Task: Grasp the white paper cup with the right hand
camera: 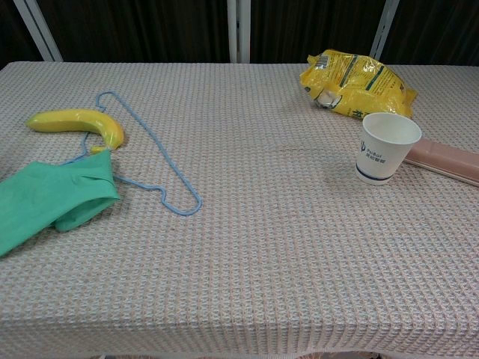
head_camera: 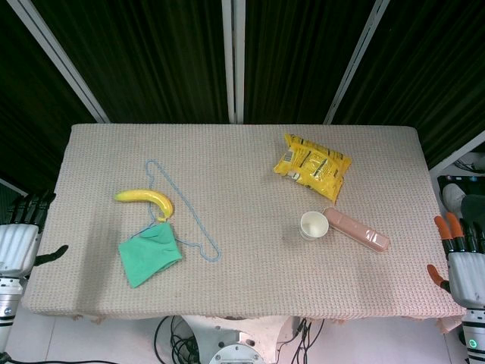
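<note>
The white paper cup [head_camera: 314,225] [camera: 386,147] stands upright on the right half of the table, its mouth open upward and a blue band near its base. My right hand [head_camera: 462,262] hangs off the table's right edge, well to the right of the cup, fingers apart and holding nothing. My left hand [head_camera: 20,233] sits off the left edge, fingers spread and empty. Neither hand shows in the chest view.
A pink box [head_camera: 358,230] [camera: 443,159] lies touching the cup's right side. A yellow snack bag [head_camera: 312,166] [camera: 358,84] lies behind the cup. On the left are a banana [head_camera: 146,200] [camera: 77,122], a blue hanger [head_camera: 182,212] [camera: 146,149] and a green cloth [head_camera: 148,253] [camera: 49,202].
</note>
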